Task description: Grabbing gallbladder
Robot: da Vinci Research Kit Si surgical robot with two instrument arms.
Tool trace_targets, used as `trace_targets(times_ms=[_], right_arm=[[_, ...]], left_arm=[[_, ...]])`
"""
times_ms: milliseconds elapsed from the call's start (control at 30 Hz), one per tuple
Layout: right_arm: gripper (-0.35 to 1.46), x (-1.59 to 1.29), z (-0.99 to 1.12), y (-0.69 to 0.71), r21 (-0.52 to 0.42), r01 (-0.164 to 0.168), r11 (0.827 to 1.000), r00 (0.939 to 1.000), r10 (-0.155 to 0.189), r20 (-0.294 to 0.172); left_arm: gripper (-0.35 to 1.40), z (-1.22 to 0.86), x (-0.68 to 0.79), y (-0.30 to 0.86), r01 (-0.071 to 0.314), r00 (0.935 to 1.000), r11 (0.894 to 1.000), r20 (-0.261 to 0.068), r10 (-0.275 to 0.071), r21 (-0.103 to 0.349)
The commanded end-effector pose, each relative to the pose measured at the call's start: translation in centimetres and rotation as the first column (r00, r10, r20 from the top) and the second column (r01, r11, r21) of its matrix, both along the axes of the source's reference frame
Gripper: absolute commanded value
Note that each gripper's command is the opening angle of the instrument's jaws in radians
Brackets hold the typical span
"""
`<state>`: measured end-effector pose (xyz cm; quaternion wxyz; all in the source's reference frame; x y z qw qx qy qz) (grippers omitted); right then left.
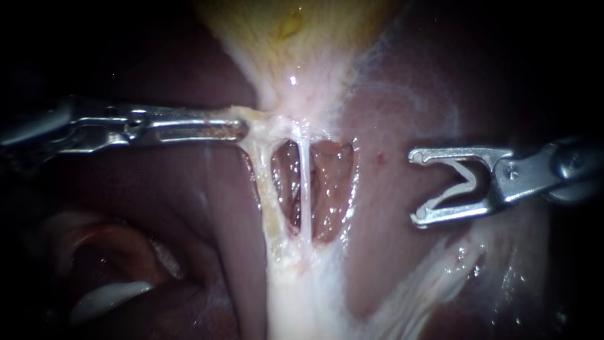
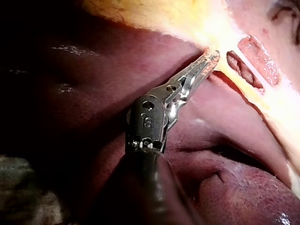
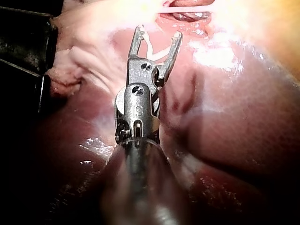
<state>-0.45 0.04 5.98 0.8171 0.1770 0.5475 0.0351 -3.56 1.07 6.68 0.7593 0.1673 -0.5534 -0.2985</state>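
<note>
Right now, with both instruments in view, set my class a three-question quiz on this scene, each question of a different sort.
1. Short answer: what do the right instrument's jaws hold?
2. Which instrument's jaws are shut on the gallbladder's pale neck? A left instrument B right instrument C neither
3. True or false: a clip sits on the thin tube.
Key: 1 an open white clip; 2 A; 3 false.

- Left instrument (image 1: 243,130): slim, ridged silver jaws are gleaming, and a dark wrist housing with a round screw is showing behind them.
- Right instrument (image 1: 414,187): forked silver jaws with hooked tips are shining, and two screws are showing at the hinge.
</note>
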Motion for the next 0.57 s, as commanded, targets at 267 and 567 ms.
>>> trace_targets(times_ms=[267,567], right_arm=[[0.44,0.00,0.00,0.00,0.000,0.000,1.000,1.0000,0.000,0.000],[0.44,0.00,0.00,0.00,0.000,0.000,1.000,1.0000,0.000,0.000]], left_arm=[[-0.35,0.02,0.09,0.03,0.010,0.9999,1.000,-0.005,-0.010,0.001],[-0.35,0.03,0.08,0.01,0.012,0.9999,1.000,-0.007,-0.012,0.000]])
